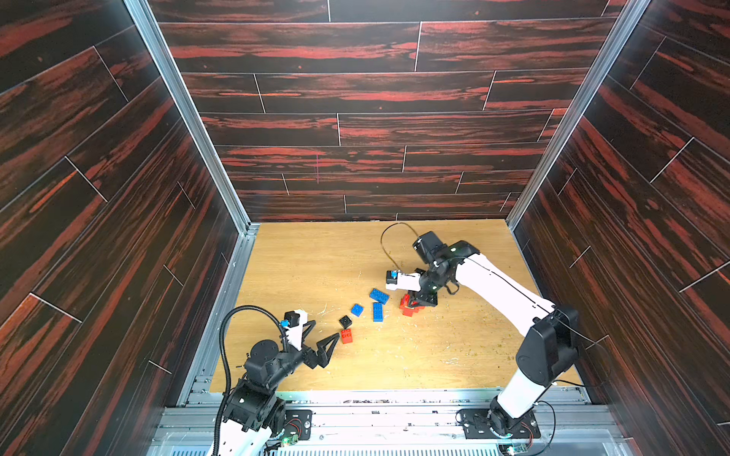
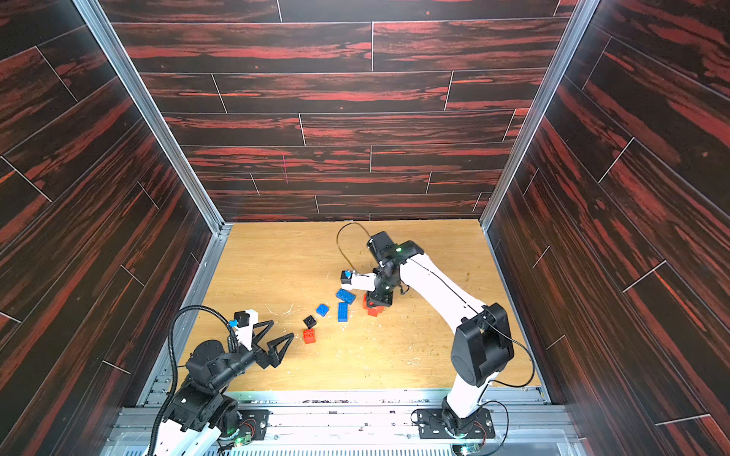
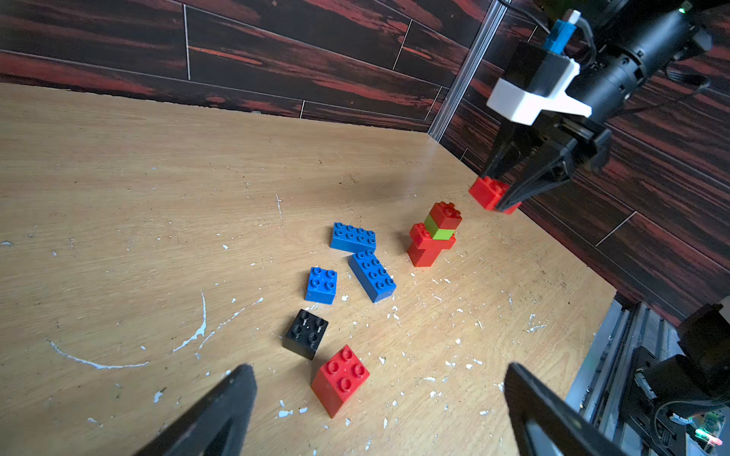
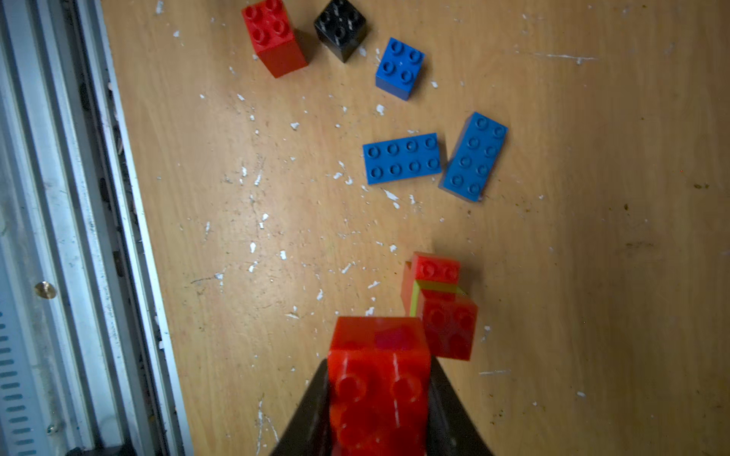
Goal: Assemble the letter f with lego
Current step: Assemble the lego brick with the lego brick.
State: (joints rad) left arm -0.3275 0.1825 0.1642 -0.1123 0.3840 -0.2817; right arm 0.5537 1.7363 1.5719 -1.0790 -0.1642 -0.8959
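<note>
Scuffed wooden tabletop point(image 1: 454, 347); dark red-streaked plank walls point(image 1: 355, 98); aluminium corner posts point(image 1: 185, 110); metal rail point(image 1: 395, 398) along front edge.

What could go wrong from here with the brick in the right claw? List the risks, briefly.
1. The red brick in the right claw hangs tilted near the stack. Pressed down askew, it may not seat on the studs.
2. The stack is narrow and free-standing, and nothing braces it: the left claw is open and well away from it. A sideways push could topple it.
</note>
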